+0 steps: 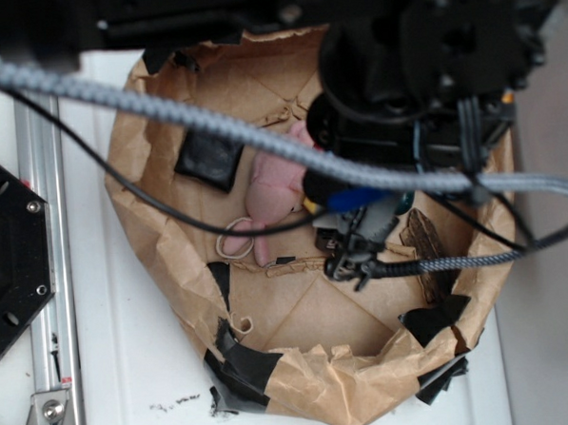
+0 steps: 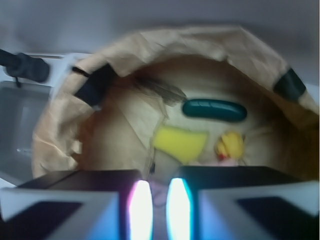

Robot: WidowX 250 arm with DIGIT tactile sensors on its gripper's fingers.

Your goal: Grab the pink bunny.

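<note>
The pink bunny (image 1: 271,186) lies inside a crumpled brown paper bag (image 1: 147,229), its ear loops (image 1: 236,240) stretched toward the bag's left wall. The black arm (image 1: 419,63) hangs over the bunny's upper end and hides the fingers in the exterior view. In the wrist view my gripper (image 2: 159,200) has its two bright pads (image 2: 141,207) nearly together. A pale pink bit of the bunny (image 2: 159,192) sits in the narrow gap between them. Most of the rest of the bunny is hidden below the fingers.
Ahead of the fingers lie a yellow sponge (image 2: 180,143), a small yellow duck (image 2: 230,146) and a dark green oblong object (image 2: 214,109). Black tape patches (image 1: 236,360) mark the bag's torn rim. A braided grey cable (image 1: 164,109) crosses above the bag. A metal rail (image 1: 48,282) runs at left.
</note>
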